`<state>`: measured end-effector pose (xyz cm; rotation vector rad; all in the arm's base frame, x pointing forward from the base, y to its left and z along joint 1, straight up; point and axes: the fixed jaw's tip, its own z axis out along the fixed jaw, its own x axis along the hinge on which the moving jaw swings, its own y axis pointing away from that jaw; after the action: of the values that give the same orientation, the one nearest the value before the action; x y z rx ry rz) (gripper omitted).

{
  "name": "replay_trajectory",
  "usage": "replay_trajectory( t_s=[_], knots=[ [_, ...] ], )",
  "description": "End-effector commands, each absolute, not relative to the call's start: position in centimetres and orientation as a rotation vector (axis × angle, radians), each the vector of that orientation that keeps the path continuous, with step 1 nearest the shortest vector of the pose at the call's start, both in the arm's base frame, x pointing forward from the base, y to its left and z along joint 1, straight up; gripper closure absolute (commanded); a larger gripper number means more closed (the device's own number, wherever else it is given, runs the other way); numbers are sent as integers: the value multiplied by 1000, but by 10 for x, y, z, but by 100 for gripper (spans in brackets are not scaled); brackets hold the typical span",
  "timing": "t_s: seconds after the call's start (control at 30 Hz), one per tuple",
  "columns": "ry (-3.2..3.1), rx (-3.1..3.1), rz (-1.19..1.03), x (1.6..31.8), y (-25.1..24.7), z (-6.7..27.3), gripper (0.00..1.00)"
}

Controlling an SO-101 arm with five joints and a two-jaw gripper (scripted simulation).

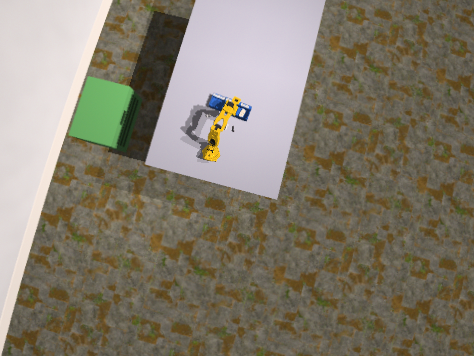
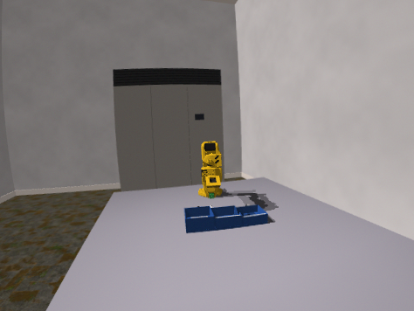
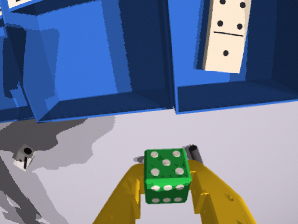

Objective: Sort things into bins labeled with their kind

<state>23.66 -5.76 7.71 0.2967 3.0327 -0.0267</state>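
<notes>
My gripper [image 3: 166, 181] is shut on a green die [image 3: 166, 172] [image 2: 211, 196] with white pips, held above the table in front of the bins. Three joined blue bins [image 1: 216, 101] [image 2: 198, 224] stand in a row. In the wrist view, a cream domino [image 3: 226, 47] lies in the right bin [image 3: 187, 95]. The middle bin [image 3: 82, 60] shows no thing on its visible floor. The left bin is mostly cut off; white patches with dark marks show at the top left corner, too cropped to name. The labels are not readable.
A small grey-white piece [image 3: 24, 157] with a black dot and bar lies in shadow on the table, left of the die. A dark cylindrical thing [image 3: 194, 151] [image 1: 233, 129] lies partly hidden behind the right finger. A green cabinet [image 1: 97, 112] stands beside the table [image 1: 260, 170].
</notes>
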Motion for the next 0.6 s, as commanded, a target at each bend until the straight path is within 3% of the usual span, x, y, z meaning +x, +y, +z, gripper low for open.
replay_trajectory(
  t_s=[0.0,0.57],
  knots=[
    [2975,326,-40,242,-63,89,100],
    [2945,367,-48,249,-71,89,100]
  ],
)
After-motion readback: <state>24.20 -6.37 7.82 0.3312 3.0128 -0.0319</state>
